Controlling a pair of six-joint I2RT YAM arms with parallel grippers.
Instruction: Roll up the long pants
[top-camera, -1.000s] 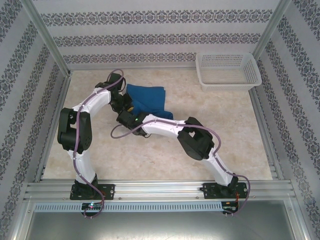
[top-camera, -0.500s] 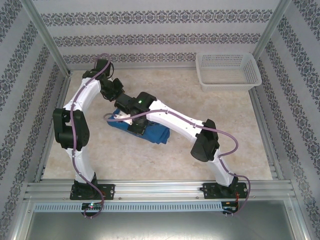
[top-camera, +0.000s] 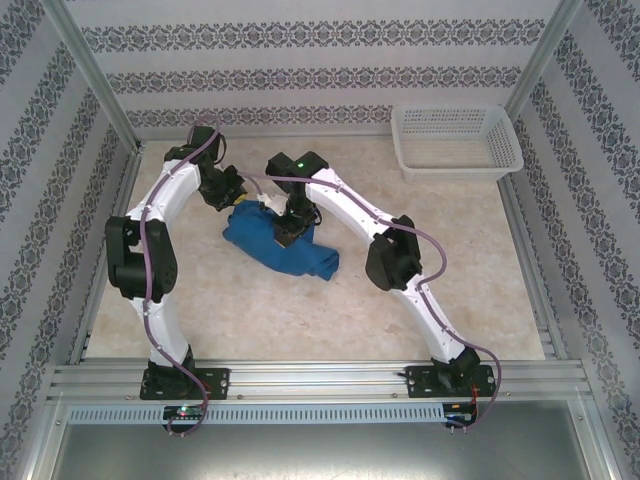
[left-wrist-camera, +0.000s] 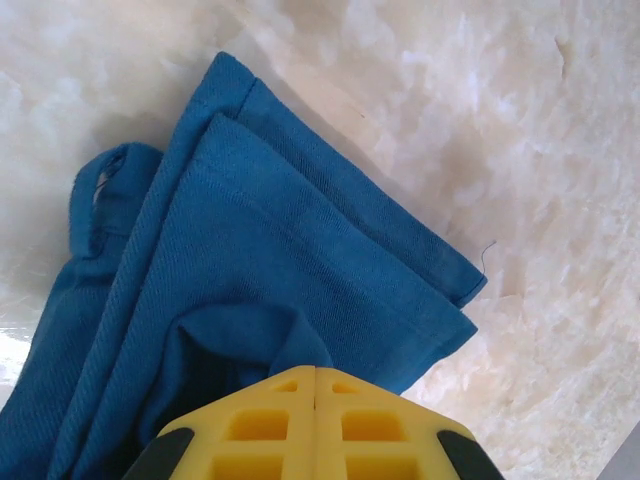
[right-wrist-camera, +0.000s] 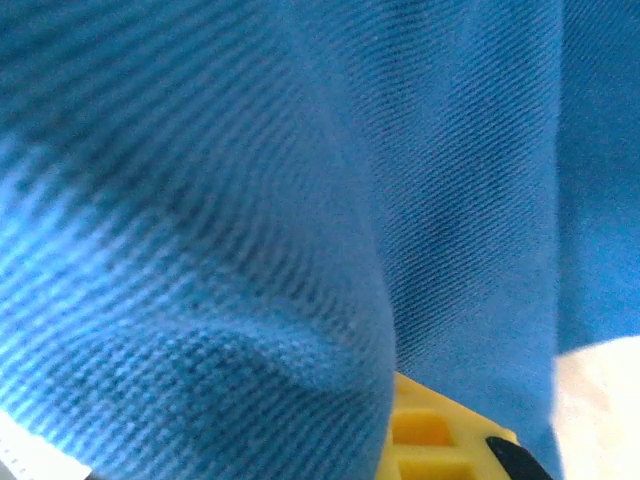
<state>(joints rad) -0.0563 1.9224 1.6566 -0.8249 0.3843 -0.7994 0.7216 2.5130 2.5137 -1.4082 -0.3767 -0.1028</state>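
Clamped shut, the left pincer (left-wrist-camera: 315, 375) has its yellow fingertips pressed together above a raised fold of the long pants (left-wrist-camera: 280, 250) and holds nothing. The royal-blue trousers lie bunched in a thick folded bundle at the middle of the pale marbled table (top-camera: 450, 260), hems stacked at one end. From above, the right pincer (top-camera: 290, 228) sits on top of the bundle, just beside its partner. Its own camera is pressed against blue cloth, with one yellow finger (right-wrist-camera: 430, 430) showing, so whether it grips cannot be told. A white basket (top-camera: 455, 170) stands well apart in the far right corner. Floral-striped wallpaper (top-camera: 300, 75) rings the cell, and an aluminium rail (top-camera: 320, 375) carries both arm bases.
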